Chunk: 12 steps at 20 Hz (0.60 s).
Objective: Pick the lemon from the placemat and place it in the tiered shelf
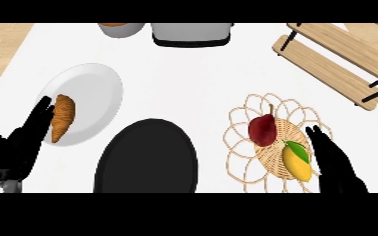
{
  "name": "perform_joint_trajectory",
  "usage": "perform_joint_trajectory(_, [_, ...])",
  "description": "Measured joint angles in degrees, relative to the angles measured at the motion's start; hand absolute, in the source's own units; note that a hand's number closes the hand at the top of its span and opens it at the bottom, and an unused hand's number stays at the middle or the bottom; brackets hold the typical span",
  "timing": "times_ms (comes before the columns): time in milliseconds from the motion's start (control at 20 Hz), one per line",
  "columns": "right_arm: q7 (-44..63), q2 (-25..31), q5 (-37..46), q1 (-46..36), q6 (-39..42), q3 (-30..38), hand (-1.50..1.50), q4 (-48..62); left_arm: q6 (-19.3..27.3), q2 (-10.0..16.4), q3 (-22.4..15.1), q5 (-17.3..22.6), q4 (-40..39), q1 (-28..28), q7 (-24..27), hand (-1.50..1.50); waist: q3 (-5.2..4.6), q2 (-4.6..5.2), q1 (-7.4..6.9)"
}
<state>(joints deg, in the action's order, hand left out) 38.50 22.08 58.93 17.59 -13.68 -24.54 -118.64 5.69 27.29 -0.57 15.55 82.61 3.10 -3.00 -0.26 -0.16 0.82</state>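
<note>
A yellow lemon with a green leaf lies on the woven wicker placemat at the lower right, next to a dark red pear. My right hand stands just right of the lemon with straight fingers pointing up, close to it and holding nothing. The wooden tiered shelf sits at the upper right, slanted across the corner. My left hand rests open at the lower left edge, fingers up, beside the white plate.
A white plate with a croissant sits at the left. A black round plate lies at the bottom centre. A grey appliance and a bowl stand along the far edge.
</note>
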Motion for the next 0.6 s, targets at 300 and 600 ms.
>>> perform_joint_trajectory(300, [12.21, 2.56, 2.47, -2.74, 22.06, -3.43, -1.50, -3.89, -0.83, 0.23, 0.30, -0.10, -1.16, -1.93, -0.50, 0.00, 0.03, 0.32, -1.03])
perform_joint_trajectory(600, [16.86, 0.09, 1.87, -10.47, 36.62, -3.74, -1.50, -3.58, -1.71, -0.49, 0.63, -0.58, -1.85, -2.33, -0.45, 0.00, 0.19, 0.24, -1.31])
